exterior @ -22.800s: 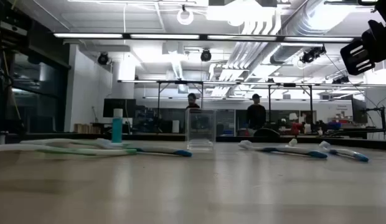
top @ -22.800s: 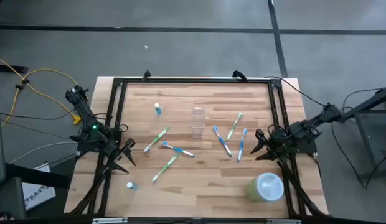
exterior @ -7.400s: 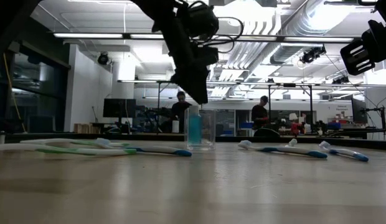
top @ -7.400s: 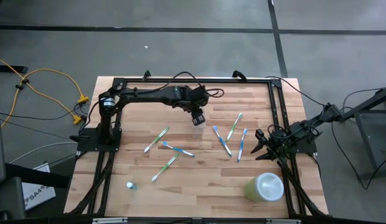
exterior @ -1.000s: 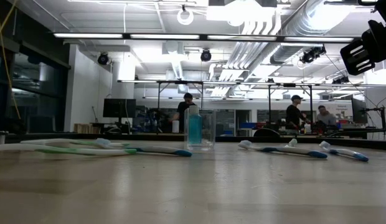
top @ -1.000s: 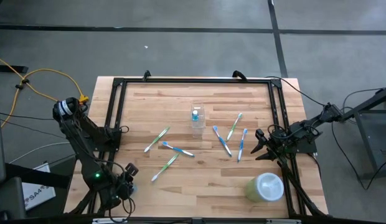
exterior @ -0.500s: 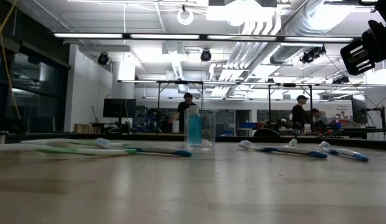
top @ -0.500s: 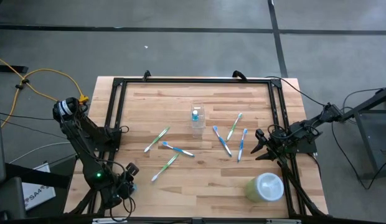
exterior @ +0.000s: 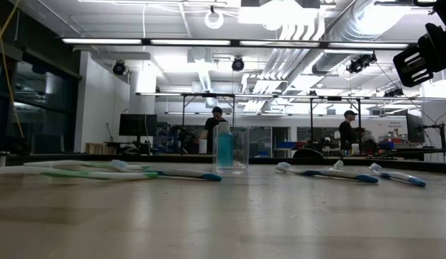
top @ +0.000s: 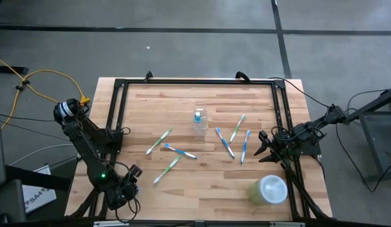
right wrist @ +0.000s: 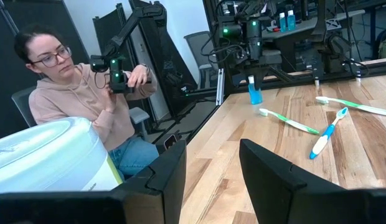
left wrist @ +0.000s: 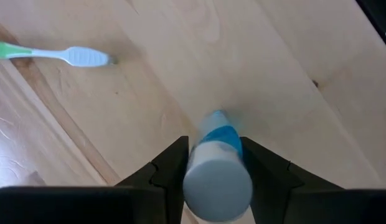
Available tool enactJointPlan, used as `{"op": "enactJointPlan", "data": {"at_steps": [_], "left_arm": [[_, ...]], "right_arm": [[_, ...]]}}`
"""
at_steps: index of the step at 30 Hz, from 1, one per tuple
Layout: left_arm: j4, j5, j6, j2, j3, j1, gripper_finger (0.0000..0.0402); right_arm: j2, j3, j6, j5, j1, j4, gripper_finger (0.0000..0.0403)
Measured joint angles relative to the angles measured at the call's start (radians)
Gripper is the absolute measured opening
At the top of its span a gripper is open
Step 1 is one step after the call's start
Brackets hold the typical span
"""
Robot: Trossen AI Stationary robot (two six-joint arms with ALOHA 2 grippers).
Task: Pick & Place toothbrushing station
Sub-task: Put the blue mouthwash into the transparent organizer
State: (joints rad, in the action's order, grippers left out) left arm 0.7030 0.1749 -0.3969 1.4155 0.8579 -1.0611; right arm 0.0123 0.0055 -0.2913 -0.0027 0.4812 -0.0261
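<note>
The clear plastic cup [top: 199, 120] stands upright mid-table with one white-and-blue tube [top: 197, 116] inside; it also shows in the low view [exterior: 232, 150]. Several blue and green toothbrushes lie flat around it, such as a green one [top: 159, 141] and a blue one [top: 224, 142]. My left gripper [top: 129, 184] is at the near left corner, pointing down, shut on a second small tube [left wrist: 218, 168]. My right gripper [top: 261, 149] waits open and empty at the table's right edge. My left gripper pinches the small tube between its two fingers [left wrist: 171, 171], on the sides of its upper part below the white cap [left wrist: 218, 186]. The fingers come from above, pointing down. The tube stays upright, its blue lower end [right wrist: 255, 96] at the table top; whether it rests there I cannot tell.
A pale green round container [top: 268, 189] stands at the near right corner, close to my right gripper. A black frame [top: 195, 82] borders the table. A person [right wrist: 87, 93] sits beyond the table's near left side. Bare wood lies between the brushes and the near edge.
My left arm has shifted a little toward the table's near edge, over the small tube at the near left corner. The other small tube is now in the clear cup; nothing else on the table has moved.
</note>
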Motion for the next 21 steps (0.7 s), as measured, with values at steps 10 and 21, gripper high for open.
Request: {"op": "enactJointPlan", "data": {"at_steps": [10,21], "left_arm": [[-0.002,-0.001,-0.020,0.000,0.000,0.000,0.0086],[0.010,-0.008,-0.022,-0.024,0.000,0.055,0.0088]], "right_arm": [[0.000,0.000,0.000,0.000,0.000,0.000,0.0142],[0.000,0.000,0.000,0.000,0.000,0.000,0.0142]]}}
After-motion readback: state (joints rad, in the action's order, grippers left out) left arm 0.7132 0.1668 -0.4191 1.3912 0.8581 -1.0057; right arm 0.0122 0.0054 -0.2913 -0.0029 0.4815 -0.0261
